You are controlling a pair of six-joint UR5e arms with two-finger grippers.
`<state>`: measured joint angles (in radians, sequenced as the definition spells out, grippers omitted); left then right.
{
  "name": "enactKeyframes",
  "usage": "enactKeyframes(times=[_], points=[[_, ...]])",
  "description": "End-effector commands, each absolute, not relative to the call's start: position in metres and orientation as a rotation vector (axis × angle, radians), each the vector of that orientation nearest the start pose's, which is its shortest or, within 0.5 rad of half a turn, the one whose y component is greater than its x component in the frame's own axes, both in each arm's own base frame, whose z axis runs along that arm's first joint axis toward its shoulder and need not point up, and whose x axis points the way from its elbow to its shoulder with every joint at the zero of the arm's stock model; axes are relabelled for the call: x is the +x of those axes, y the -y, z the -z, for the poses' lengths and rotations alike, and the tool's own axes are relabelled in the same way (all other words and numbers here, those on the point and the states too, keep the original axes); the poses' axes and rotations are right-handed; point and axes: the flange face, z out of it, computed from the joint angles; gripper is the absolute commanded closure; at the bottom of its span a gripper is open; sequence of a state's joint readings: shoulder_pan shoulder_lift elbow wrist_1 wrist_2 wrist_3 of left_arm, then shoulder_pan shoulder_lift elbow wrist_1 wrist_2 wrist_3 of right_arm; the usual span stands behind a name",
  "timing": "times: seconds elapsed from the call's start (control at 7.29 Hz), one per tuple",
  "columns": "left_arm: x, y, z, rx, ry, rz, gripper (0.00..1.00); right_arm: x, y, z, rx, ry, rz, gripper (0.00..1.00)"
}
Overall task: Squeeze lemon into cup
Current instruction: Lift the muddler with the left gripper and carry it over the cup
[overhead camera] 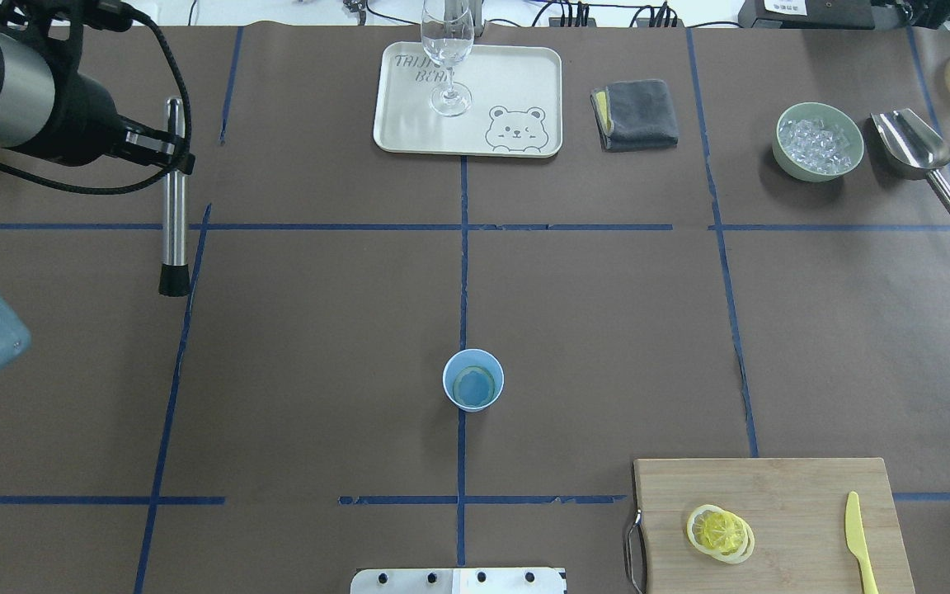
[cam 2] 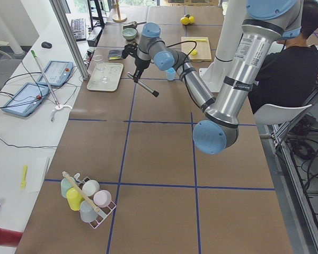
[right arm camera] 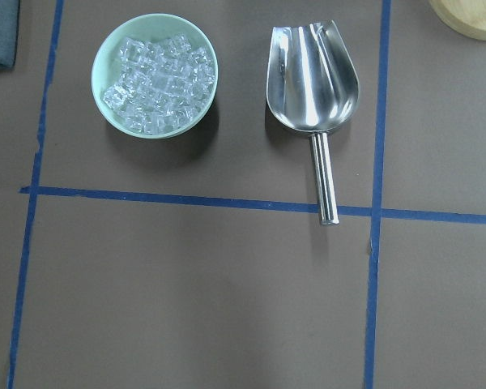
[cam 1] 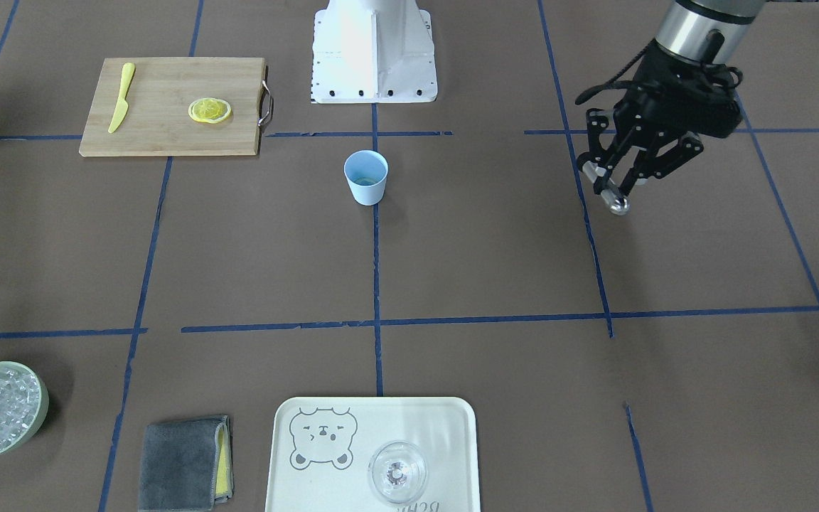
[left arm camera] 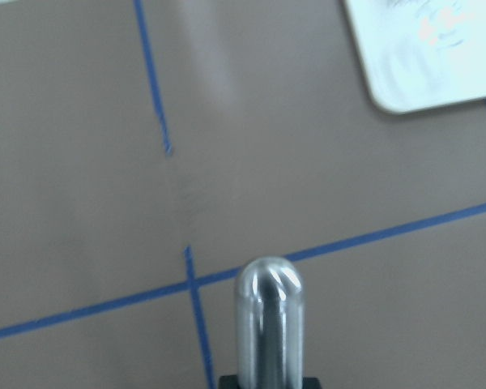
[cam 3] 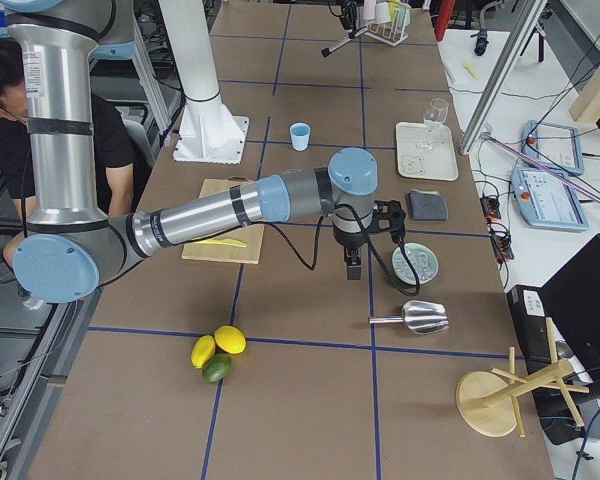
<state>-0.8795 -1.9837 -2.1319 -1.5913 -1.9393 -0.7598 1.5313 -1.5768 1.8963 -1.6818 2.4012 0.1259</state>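
Observation:
The lemon (overhead camera: 720,534) is a round yellow cut piece lying on the wooden cutting board (overhead camera: 805,495) at the near right; it also shows in the front view (cam 1: 210,110). The light-blue cup (overhead camera: 473,390) stands upright at the table's middle, also in the front view (cam 1: 366,178). My left gripper (overhead camera: 170,153) hangs over the table's far left, well away from both, shut on a steel rod (overhead camera: 174,239) with a black tip. My right gripper (cam 3: 352,265) shows only in the right side view, above the table near the ice bowl; I cannot tell whether it is open or shut.
A yellow knife (overhead camera: 861,544) lies on the board. A cream tray (overhead camera: 516,91) with a clear wine glass (overhead camera: 447,58), a grey cloth (overhead camera: 636,114), a green bowl of ice (overhead camera: 819,140) and a steel scoop (overhead camera: 916,153) line the far edge.

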Motion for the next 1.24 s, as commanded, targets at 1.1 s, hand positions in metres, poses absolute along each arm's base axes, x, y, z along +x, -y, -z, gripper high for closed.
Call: enactKeyframes(times=[1.1], points=[[0.459, 0.335, -0.118, 0.891, -1.105, 0.160, 1.00, 0.056, 0.448, -0.548, 0.064, 0.807, -0.055, 0.00]])
